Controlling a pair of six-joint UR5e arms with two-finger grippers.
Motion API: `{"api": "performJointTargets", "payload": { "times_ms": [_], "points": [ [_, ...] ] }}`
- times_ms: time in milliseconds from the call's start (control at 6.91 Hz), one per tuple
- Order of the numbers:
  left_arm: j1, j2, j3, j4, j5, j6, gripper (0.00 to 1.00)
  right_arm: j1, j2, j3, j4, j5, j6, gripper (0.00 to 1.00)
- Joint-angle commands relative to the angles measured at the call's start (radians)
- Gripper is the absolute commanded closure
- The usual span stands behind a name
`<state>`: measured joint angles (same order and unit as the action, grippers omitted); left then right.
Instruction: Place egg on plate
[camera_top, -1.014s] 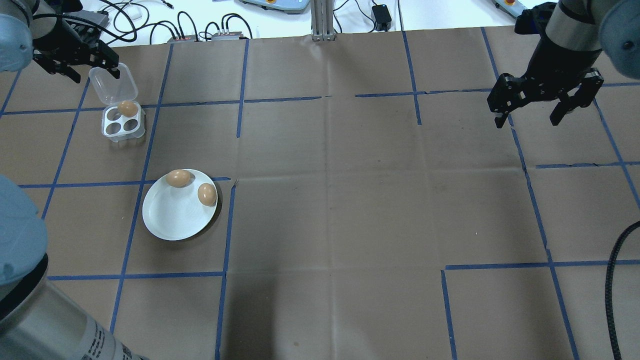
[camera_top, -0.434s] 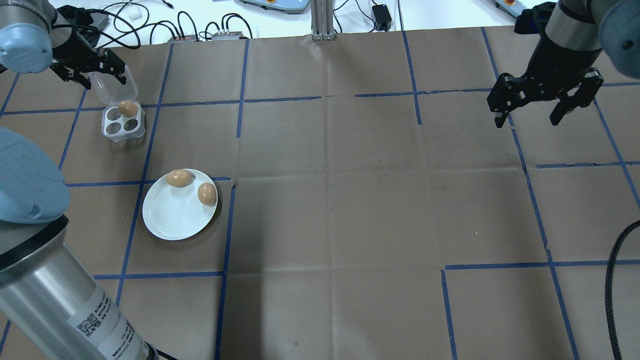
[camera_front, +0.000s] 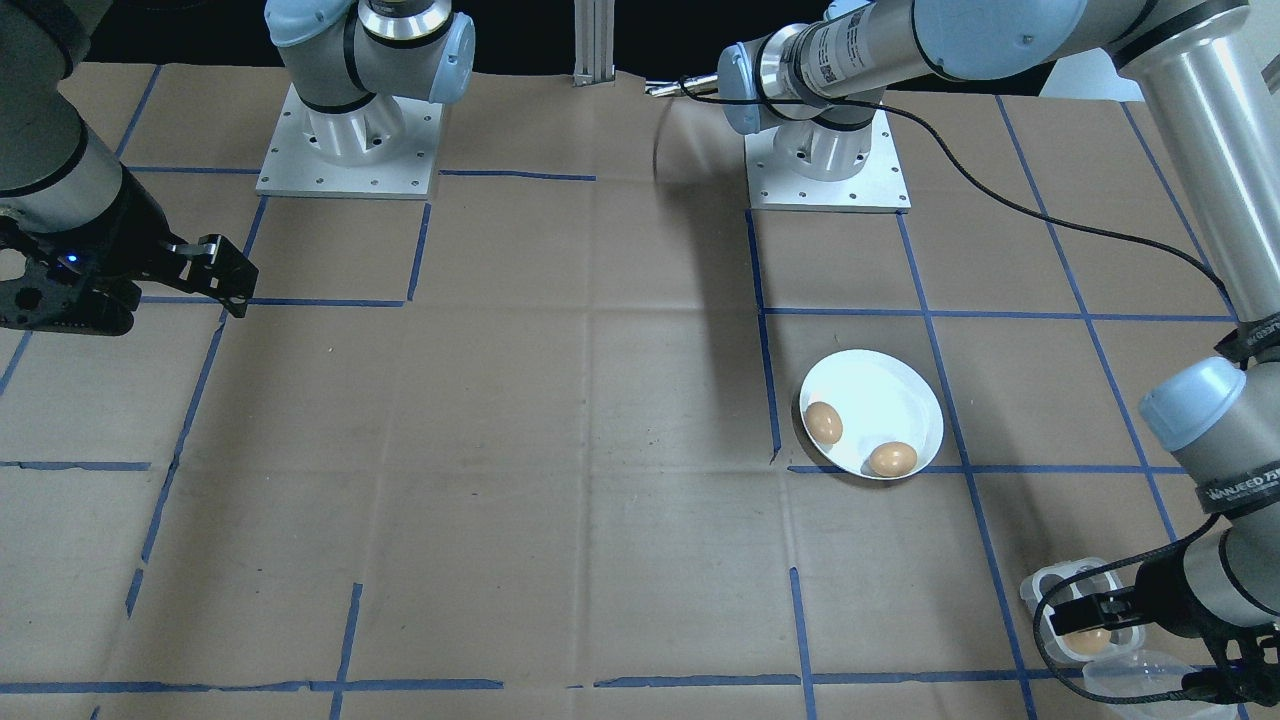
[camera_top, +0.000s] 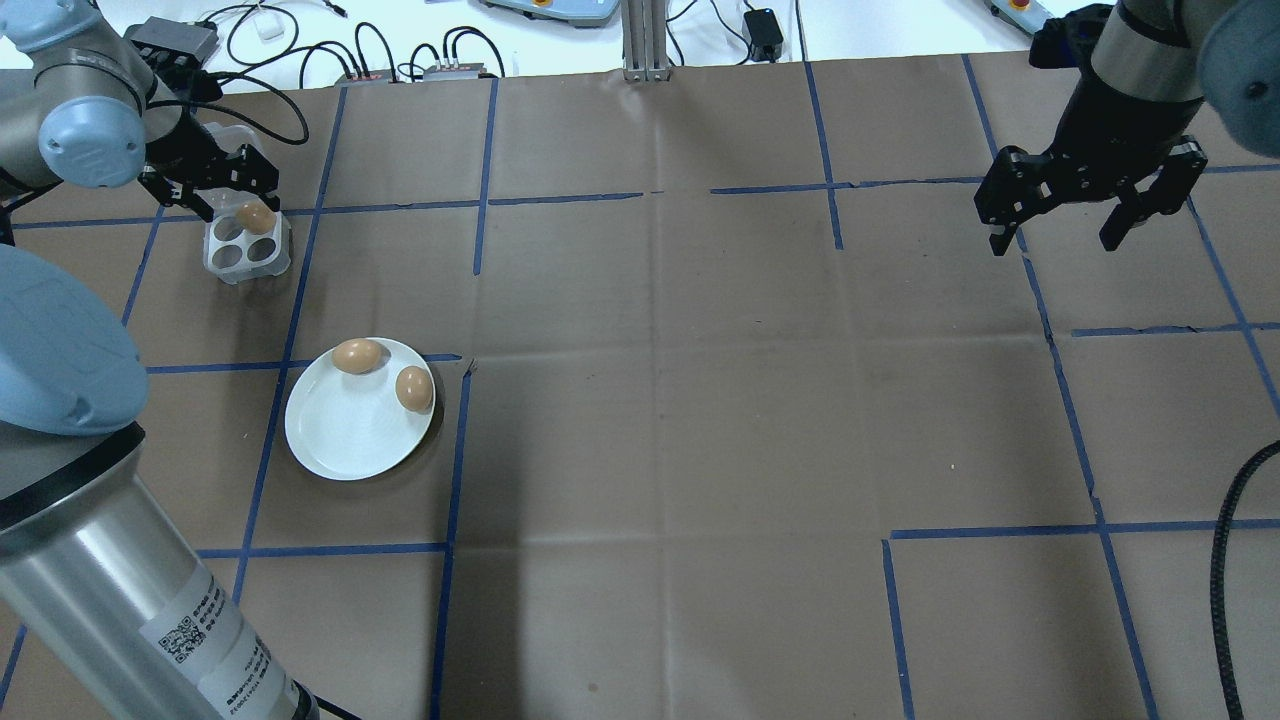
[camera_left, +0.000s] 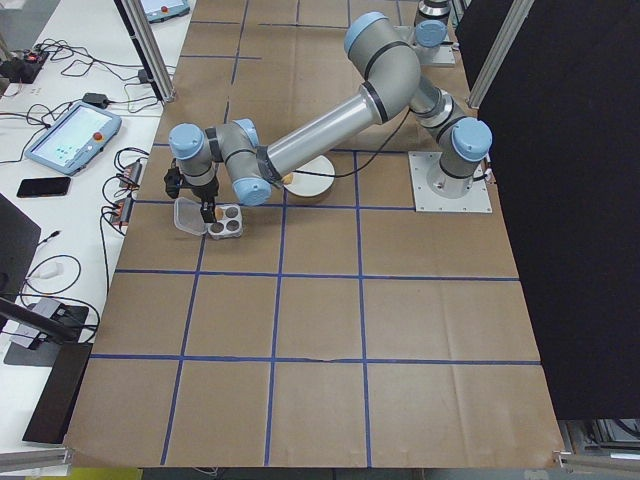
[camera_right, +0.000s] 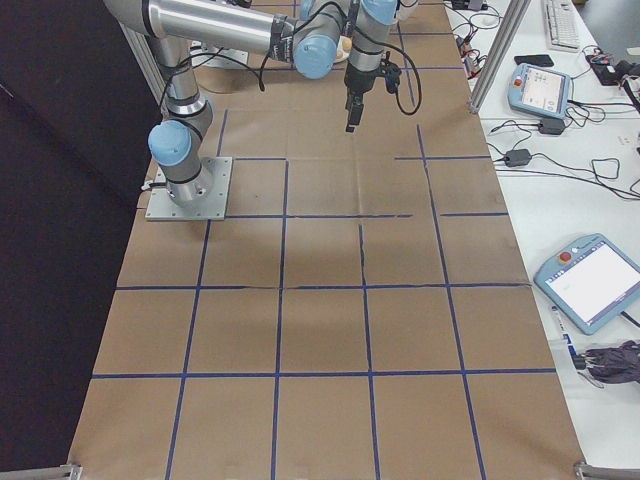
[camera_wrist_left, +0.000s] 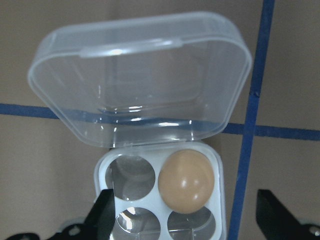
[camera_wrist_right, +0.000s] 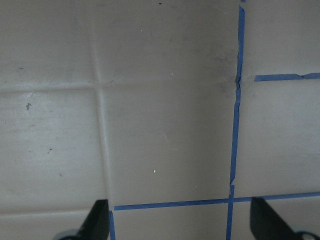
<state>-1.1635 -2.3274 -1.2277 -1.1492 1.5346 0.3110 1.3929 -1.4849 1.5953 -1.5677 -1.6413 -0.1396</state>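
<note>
Directly beneath the left gripper (camera_wrist_left: 182, 220), jaws spread wide and empty, sits the last egg (camera_wrist_left: 186, 181) in the clear tray (camera_wrist_left: 215, 165), blunt end toward the open lid (camera_wrist_left: 140, 75). Plate (camera_top: 350, 430) lies near. Right gripper (camera_top: 1090, 225), also spread, is far off.

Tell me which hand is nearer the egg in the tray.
Left. The left hand hovers open right over the egg in the tray; the right hand hangs open far across the table.
</note>
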Motion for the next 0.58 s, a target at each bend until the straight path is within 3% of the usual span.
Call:
{"api": "performJointTargets", "payload": {
  "times_ms": [0, 290, 434],
  "points": [
    [-0.001, -0.003, -0.012, 0.023, 0.021, 0.010, 0.01, 0.000, 0.000, 0.000, -0.002, 0.000, 0.000, 0.00],
    [0.001, -0.010, -0.009, 0.031, 0.027, 0.008, 0.01, 0.000, 0.000, 0.000, -0.002, 0.000, 0.000, 0.00],
    [0.001, -0.015, -0.004, 0.031, 0.027, 0.002, 0.10, 0.000, 0.000, 0.000, -0.002, 0.000, 0.000, 0.00]
  ]
}}
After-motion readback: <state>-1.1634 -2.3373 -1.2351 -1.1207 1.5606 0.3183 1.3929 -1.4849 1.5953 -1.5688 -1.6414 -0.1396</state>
